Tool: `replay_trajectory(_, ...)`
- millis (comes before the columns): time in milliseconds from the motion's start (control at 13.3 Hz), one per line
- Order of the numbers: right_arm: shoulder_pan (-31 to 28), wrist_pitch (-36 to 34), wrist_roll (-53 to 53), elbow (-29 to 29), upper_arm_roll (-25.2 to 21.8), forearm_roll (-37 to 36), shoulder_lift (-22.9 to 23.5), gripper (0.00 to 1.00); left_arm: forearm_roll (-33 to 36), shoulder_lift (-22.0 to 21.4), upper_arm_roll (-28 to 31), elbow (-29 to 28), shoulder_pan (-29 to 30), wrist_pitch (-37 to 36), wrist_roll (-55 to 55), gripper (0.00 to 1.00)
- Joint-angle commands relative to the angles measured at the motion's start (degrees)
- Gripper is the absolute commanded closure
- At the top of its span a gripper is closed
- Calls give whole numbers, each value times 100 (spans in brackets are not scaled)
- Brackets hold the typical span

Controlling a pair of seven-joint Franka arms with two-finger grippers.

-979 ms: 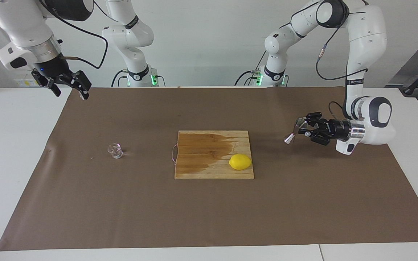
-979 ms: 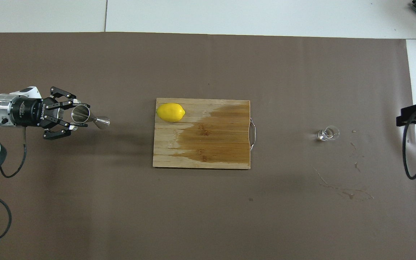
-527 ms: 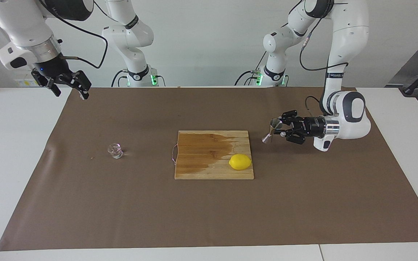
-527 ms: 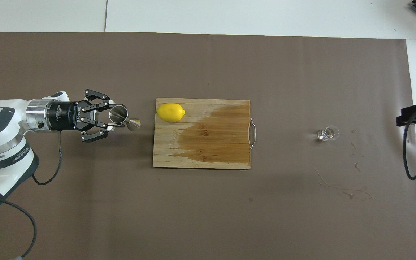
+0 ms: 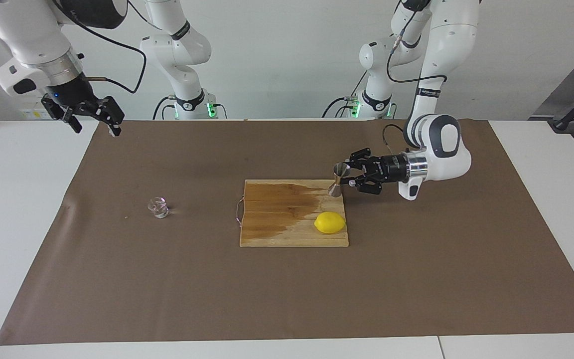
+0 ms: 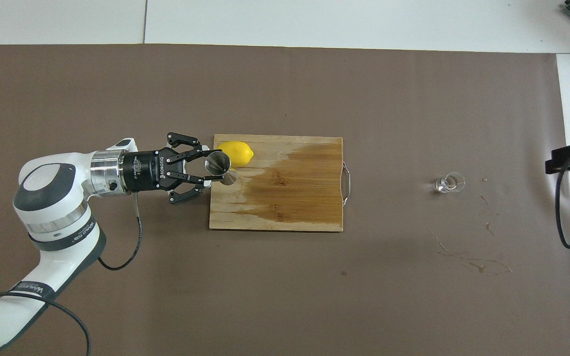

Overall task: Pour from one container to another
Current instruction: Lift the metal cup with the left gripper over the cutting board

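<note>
1. left gripper [image 5: 348, 175]: clenched on the metal jigger [image 5: 337, 179]; the arm lies level, reaching in from the left arm's end of the table.
2. metal jigger: held nearly upright in the air, open mouth up, over the corner of the cutting board [image 5: 287, 234] at the left arm's end, at about 12 o'clock from the lemon [image 5: 330, 222] in the facing view; in the overhead view its mouth [image 6: 217, 163] partly covers the lemon [image 6: 239, 151].
3. lemon: lies on the cutting board near the edge at the left arm's end, on a dry pale part of the wood.
4. cutting board: lies at the middle of the brown mat [image 5: 287, 299]; a dark wet patch covers much of it; its wire handle [image 5: 239, 213] points toward the right arm's end.
5. glass cup [image 5: 158, 207]: stands upright on the mat, well apart from the board, at about 9 o'clock from it in the facing view and about 3 o'clock in the overhead view [image 6: 448, 183]; small stains mark the mat near it.
6. right gripper [image 5: 95, 118]: released, fingers spread, holding nothing; it waits high over the mat's edge at the right arm's end, well apart from the glass cup.
</note>
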Motion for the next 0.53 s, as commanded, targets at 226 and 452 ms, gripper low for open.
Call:
replay_trajectory(226, -26, 39, -132, -18, 22, -133, -43, 0, -982, -188, 139, -290, -907, 925, 456, 57)
replay_trajectory(452, -26, 30, -132, -9, 22, -150, -43, 0, -1194, -30, 139, -273, -1127, 1146, 737, 57)
